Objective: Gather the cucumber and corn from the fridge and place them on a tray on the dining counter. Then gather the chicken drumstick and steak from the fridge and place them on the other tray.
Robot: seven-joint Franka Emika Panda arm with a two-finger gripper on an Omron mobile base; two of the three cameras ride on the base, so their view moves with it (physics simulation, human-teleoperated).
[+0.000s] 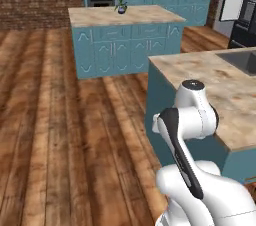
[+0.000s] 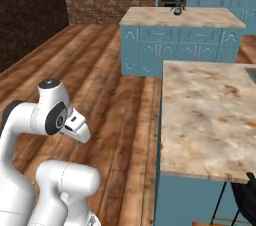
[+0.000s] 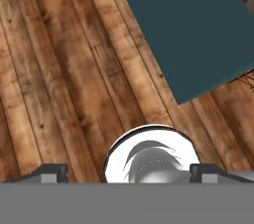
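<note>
Hand view looks straight down at the plank floor (image 3: 64,69) and a dark teal cabinet side (image 3: 193,25); the tool (image 3: 129,172) shows its two dark tips (image 3: 53,170) set far apart at the bottom, spread wide with nothing between them. Nothing is being carried.

Left base view has the arm folded close against the end of the nearer worktop (image 1: 220,87), a beige mottled slab on a teal base. Its short edge faces the robot and its long axis runs away toward the far right, where a sink (image 1: 240,60) is sunk into it. A black bar stool (image 2: 247,195) peeks in at the near right corner in the right base view, so this is probably the dining counter, though no tray can be made out on it. The fridge (image 1: 246,22) is the dark mass at the far right edge of the left base view, beyond the worktop's far end, with a pale panel beside it that may be an open door; too little shows to be sure. A second island (image 1: 125,16) with a small plant stands well apart, further back.

Risks, as I judge them: the elbow sits just beside the worktop's near corner, so a turn of the base could clip it. The food is not visible, so heading for the wrong island would waste the trip.
</note>
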